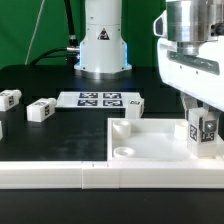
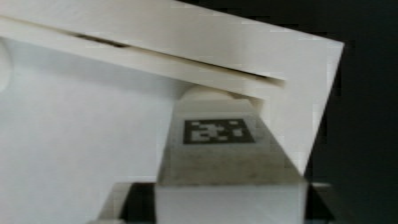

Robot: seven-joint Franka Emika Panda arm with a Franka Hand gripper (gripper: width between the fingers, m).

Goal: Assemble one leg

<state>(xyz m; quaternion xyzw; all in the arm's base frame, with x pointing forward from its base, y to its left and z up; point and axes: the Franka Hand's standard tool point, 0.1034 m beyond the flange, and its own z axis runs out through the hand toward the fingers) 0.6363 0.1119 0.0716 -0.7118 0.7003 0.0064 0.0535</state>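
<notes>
My gripper [image 1: 203, 122] is shut on a leg [image 1: 206, 129], a small white block with a black-and-white tag facing the camera. I hold it upright over the right side of the big white panel [image 1: 160, 142], its lower end at the panel's surface. In the wrist view the leg [image 2: 221, 140] runs out from between my dark fingers [image 2: 146, 203] toward the panel [image 2: 89, 120]. Its far end meets the panel near an edge. Whether it sits in a socket is hidden.
Another white block [image 1: 124, 109] stands at the panel's far corner on the exterior view's left. Three loose legs [image 1: 40, 110] lie on the black table on the exterior view's left. The marker board [image 1: 100, 100] lies before the robot base. A long white rail [image 1: 90, 176] runs along the front.
</notes>
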